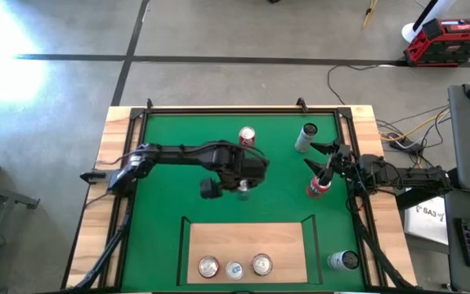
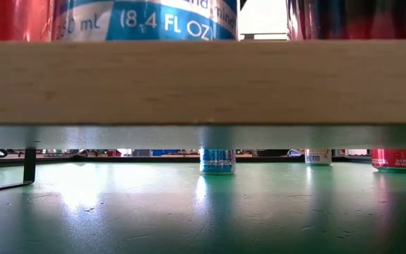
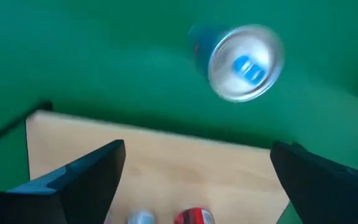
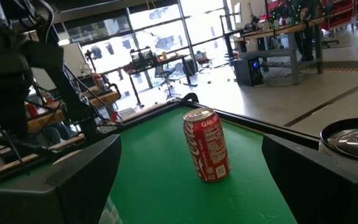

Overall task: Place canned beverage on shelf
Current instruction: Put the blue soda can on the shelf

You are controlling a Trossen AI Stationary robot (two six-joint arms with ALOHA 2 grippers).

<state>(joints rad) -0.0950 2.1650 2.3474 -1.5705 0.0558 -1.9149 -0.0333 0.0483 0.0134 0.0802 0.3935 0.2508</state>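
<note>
While the left gripper [image 1: 243, 189] hangs over the middle of the green mat [image 1: 169, 188], its two dark fingers [image 3: 98, 171] stand wide apart with nothing between them, and a blue can [image 3: 244, 62] with a silver top stands upright on the mat directly below, as the left wrist view shows. In the high view this can is mostly hidden under the gripper. The shelf [image 1: 288, 237], a pale wood board with a thin black rail, lies at the near edge of the mat and carries three upright cans in a row: a red can [image 1: 208, 265], a slim blue-and-white can [image 1: 235, 269] and another red-sided can [image 1: 261, 264]. The low view looks under the board's edge [image 2: 203, 81] and sees the blue can [image 2: 217, 160] standing on the mat beyond it. The right gripper [image 1: 326, 167] reaches in from the right side of the mat, its fingers [image 4: 88, 171] also spread wide and empty; a dark red can [image 1: 319, 187] sits just beside it. A red cola can [image 1: 247, 136] stands upright toward the far side of the mat, a silver can [image 1: 306, 137] stands to its right, and one more dark-topped can [image 1: 345, 260] sits near the mat's near right corner, beside the shelf.
</note>
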